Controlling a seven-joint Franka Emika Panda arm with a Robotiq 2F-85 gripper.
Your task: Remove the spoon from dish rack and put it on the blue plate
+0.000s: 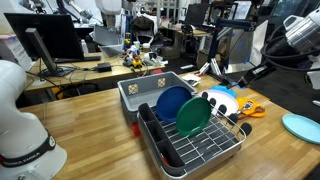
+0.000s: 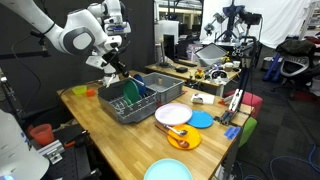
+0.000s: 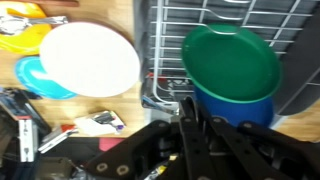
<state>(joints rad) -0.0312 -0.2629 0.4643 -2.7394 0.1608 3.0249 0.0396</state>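
Note:
The silver wire dish rack (image 1: 203, 156) with a black base stands mid-table and holds an upright green plate (image 1: 192, 116) and a darker blue plate (image 1: 171, 101). My gripper (image 2: 118, 71) hovers just above the rack (image 2: 126, 108). In the wrist view its fingers (image 3: 190, 108) are shut on a thin dark spoon (image 3: 188, 101), over the rack's edge (image 3: 160, 60) next to the green plate (image 3: 232, 60). The pale sky-blue plate (image 2: 168, 171) lies flat near the table's end, apart from the rack; it also shows in an exterior view (image 1: 302, 127).
A grey plastic tub (image 1: 140, 90) sits against the rack. A white plate (image 2: 173, 114), a small cyan plate (image 2: 202, 119) and an orange plate (image 2: 180, 138) lie between the rack and the pale blue plate. Small clutter lies at the table's edge (image 2: 232, 125).

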